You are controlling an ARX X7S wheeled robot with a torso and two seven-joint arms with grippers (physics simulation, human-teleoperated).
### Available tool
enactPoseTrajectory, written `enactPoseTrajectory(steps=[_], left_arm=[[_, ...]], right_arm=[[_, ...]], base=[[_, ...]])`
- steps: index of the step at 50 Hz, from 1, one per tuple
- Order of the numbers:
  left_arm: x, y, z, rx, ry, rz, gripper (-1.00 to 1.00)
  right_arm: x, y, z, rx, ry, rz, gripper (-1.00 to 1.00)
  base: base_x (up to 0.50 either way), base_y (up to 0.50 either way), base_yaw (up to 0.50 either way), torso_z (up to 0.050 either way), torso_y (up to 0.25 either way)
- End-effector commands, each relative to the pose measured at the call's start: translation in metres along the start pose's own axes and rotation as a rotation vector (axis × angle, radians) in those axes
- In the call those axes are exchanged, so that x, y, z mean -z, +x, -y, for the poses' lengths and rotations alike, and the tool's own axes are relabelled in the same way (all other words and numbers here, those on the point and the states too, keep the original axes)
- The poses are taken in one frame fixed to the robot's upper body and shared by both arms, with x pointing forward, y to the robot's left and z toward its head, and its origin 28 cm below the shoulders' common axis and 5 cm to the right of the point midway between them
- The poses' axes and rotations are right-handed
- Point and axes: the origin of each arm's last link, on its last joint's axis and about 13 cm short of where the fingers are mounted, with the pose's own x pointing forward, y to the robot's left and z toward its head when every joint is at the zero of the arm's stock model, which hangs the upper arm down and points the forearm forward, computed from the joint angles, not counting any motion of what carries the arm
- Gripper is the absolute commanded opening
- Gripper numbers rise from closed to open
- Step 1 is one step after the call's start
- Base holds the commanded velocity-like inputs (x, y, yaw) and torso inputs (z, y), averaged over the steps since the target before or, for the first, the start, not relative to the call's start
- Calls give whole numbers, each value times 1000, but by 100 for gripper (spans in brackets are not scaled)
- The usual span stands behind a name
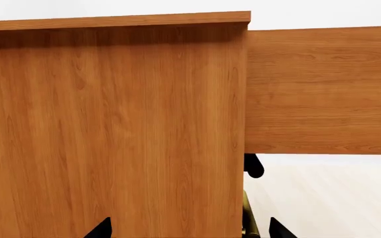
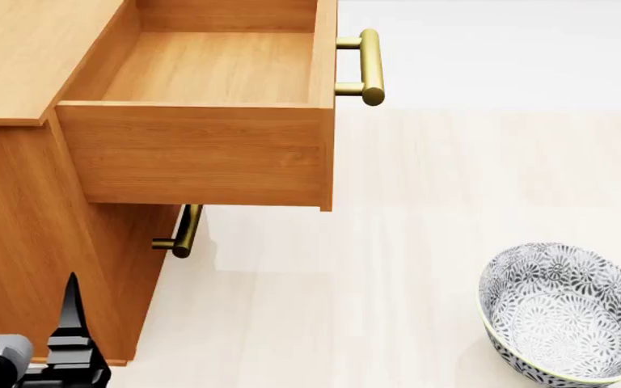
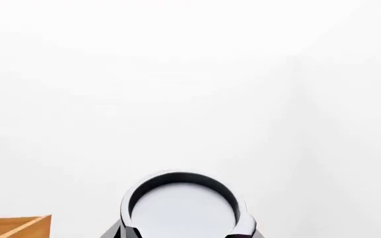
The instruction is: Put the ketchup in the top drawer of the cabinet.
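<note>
Two grippers: your left gripper (image 2: 73, 349) shows low at the head view's left edge, and your right gripper (image 3: 182, 230) shows only in its own wrist view.
Left gripper state: the two black fingertips (image 1: 101, 228) stand wide apart with nothing between them, facing the cabinet's side panel.
Right gripper state: its dark fingers (image 3: 125, 229) sit against both sides of the ketchup, so you are holding it.
Ketchup: the ketchup (image 3: 180, 206) shows only as a pale grey round top with a dark rim, held in your right gripper against a plain white background. Its label is hidden from this angle.
Cabinet: the cabinet (image 2: 14, 56) fills the head view's upper left, orange-brown wood with a flat top. A wooden corner (image 3: 15, 227) shows at the edge of the right wrist view, and you cannot tell which part it is.
Top drawer: the top drawer (image 2: 197, 153) is pulled well out of the cabinet, its bare wooden floor open to view from above.
Drawer handle: the brass bar handle (image 2: 370, 67) sticks out from the drawer's front.
Lower handle: a second brass handle (image 2: 187, 230) sits under the open drawer, on the closed front below.
Bowl: a grey-white floral bowl (image 2: 564, 311) stands upright on the pale floor (image 2: 397, 267), well apart from the cabinet at the head view's lower right.
</note>
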Motion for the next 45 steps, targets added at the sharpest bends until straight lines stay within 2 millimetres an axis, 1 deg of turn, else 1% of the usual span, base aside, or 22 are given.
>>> enactPoseTrajectory(steps=[1,10,21,35,45], left_arm=[[1,1,0,0,-1,-3,100],[1,1,1,0,-3,-2,100],[2,1,1,2,-5,-1,100],[1,0,1,2,-10,-1,100],[2,0,1,1,-12,-2,100]], right_arm=[[-26,29,-12,-37,-188,-78,-100],[-32,44,-20,-66,-190,-41,-100],[-33,69,-36,-112,-178,-2,-100],[-39,94,-43,-139,-159,27,-100],[-47,114,-52,-171,-153,58,-100]], base=[[0,0,0,0,0],[0,0,0,0,0],[0,0,0,0,0],[0,0,0,0,0],[0,0,0,0,1]])
